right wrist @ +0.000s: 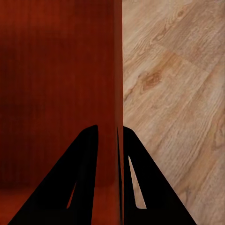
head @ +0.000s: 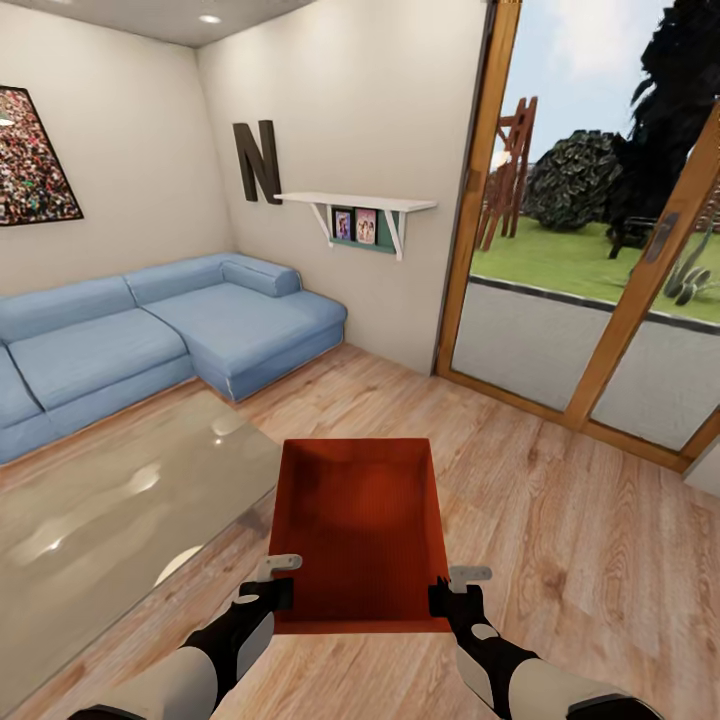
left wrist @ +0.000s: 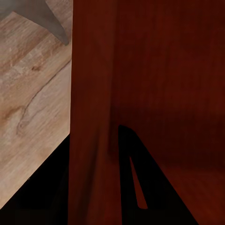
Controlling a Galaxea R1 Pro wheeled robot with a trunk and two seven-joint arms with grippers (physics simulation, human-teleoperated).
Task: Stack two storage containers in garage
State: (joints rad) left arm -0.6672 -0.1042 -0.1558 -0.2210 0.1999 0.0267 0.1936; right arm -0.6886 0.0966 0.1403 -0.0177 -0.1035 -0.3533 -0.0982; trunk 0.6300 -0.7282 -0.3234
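Note:
One red-orange storage container [head: 358, 530], open-topped and empty, hangs in front of me above the living room's wood-plank flooring. My left gripper [head: 278, 592] is shut on its left wall near the near corner. My right gripper [head: 440, 598] is shut on its right wall. In the left wrist view the dark fingers [left wrist: 136, 183] straddle the container's wall [left wrist: 91, 117]. The right wrist view has two black fingers [right wrist: 86, 178] pinching the container's thin wall [right wrist: 118, 93], with wood floor beside it.
A glass-topped coffee table [head: 110, 520] lies close at my left. A blue sectional sofa [head: 150, 330] fills the far left corner. Wood-framed glass doors [head: 600, 250] stand at the right. Open wood floor [head: 570, 520] spreads ahead and to the right.

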